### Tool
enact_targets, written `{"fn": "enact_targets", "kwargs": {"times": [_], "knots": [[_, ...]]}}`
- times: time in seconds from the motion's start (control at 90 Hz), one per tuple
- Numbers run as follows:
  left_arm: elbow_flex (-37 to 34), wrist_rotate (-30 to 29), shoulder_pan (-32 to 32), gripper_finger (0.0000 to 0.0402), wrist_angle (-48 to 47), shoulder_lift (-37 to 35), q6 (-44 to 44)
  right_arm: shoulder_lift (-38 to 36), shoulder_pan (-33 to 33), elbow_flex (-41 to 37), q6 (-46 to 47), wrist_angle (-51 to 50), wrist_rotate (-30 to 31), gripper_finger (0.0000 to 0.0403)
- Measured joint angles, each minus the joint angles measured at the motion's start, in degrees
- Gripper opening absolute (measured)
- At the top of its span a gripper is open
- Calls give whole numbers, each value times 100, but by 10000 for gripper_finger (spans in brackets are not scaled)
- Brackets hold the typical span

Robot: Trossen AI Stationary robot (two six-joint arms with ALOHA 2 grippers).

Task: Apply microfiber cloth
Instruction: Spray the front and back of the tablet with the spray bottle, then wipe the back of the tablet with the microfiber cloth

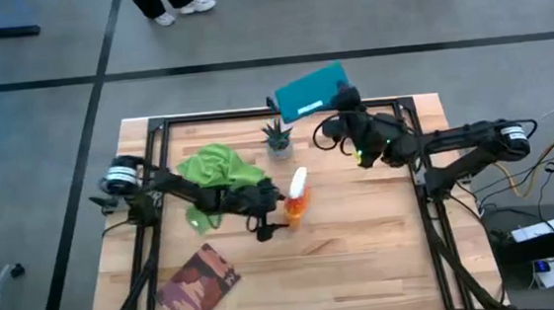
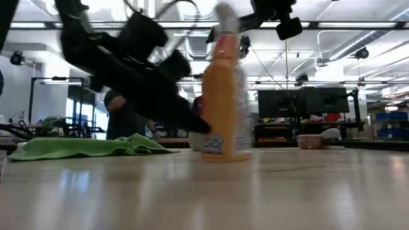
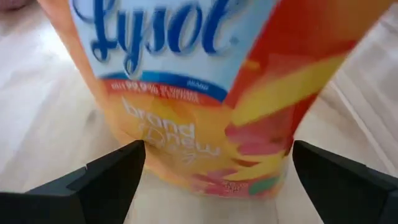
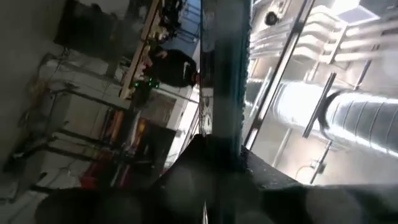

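While the cloth (image 1: 217, 167) lies bunched on the worktop (image 1: 363, 237), left fingers (image 3: 112, 177) stand open around the bottle (image 1: 297, 197).
Soft, light, floppy: pinch a raised fold. Right fingers: cannot tell.

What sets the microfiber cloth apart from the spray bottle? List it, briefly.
1. The microfiber cloth is lime green; the spray bottle is orange with a white head.
2. The cloth lies crumpled and low; the bottle stands upright.
3. The bottle sits between the open fingers of the left gripper; no gripper is on the cloth.

Both rest on the wooden table. The right gripper holds a teal panel at the far edge.
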Motion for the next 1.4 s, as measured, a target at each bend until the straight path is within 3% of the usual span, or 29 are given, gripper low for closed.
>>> {"fn": "enact_targets", "kwargs": {"times": [0.144, 0.389, 0.556, 0.678, 0.967, 1.167, 1.4], "knots": [[1139, 655, 76, 387, -209, 810, 301, 36, -233, 0, 119, -96, -216, 13], [3091, 1209, 119, 387, -1062, 1927, 847, 29, -400, -4, 109, -129, -274, 13], [4099, 1215, 152, 387, -2039, 2272, 1090, 13, -389, -4, 114, -129, -267, 13], [4351, 986, 214, 387, -2841, 2125, 1214, 11, -383, -4, 158, -134, -269, 13], [3758, 186, 238, 387, -4641, 1083, 1044, 18, -188, -11, 339, -129, -225, 13], [2312, -26, 217, 387, -4635, -208, 311, 67, 112, -85, 606, -157, -225, 13], [568, -1433, 67, 387, -5314, -2083, -816, 324, 529, -103, 1213, -331, -261, 13]]}}
